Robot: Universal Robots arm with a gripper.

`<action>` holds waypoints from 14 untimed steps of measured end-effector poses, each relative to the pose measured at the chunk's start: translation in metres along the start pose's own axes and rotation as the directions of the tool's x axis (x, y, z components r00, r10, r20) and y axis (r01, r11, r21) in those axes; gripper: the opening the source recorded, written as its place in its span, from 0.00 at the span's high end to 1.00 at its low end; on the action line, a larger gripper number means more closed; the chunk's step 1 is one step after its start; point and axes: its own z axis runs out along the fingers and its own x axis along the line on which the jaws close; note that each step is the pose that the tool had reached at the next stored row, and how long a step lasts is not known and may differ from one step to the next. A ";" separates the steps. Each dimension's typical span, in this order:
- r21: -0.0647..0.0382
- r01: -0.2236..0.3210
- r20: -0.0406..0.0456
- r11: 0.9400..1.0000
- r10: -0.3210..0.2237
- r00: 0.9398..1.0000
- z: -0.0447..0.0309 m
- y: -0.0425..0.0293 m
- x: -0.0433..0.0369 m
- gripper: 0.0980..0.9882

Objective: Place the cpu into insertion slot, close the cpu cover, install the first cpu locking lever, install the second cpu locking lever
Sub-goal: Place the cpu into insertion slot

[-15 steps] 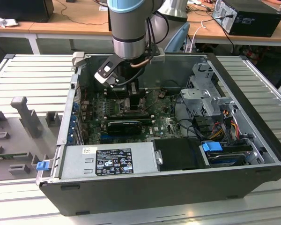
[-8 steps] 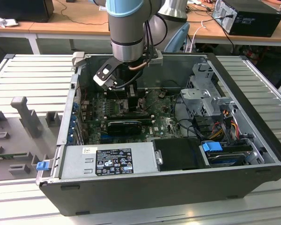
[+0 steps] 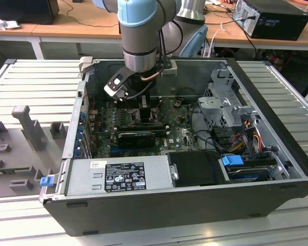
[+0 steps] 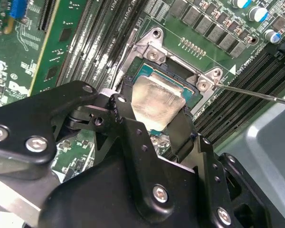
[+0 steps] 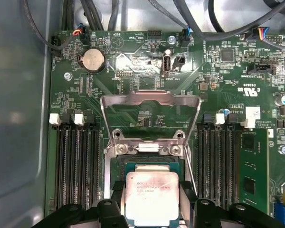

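Observation:
My gripper reaches down into the open computer case, low over the green board. Its black fingers press on two opposite edges of the cpu, a flat square chip with a dull silver top. The chip sits tilted just above the insertion slot, whose dark socket shows past the chip's teal far edge. The cpu cover, a thin silver frame with a big window, stands swung open on its hinge beyond the socket. A thin locking lever juts out beside the socket, unlatched.
Long black memory slots flank the socket on both sides. A coin battery and cable bundles lie beyond the cover. In the exterior view a black card, the power supply and a drive cage crowd the case.

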 end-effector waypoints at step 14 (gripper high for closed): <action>0.000 -0.006 0.000 1.000 0.006 1.000 0.0043 0.0003 0.0011 0.50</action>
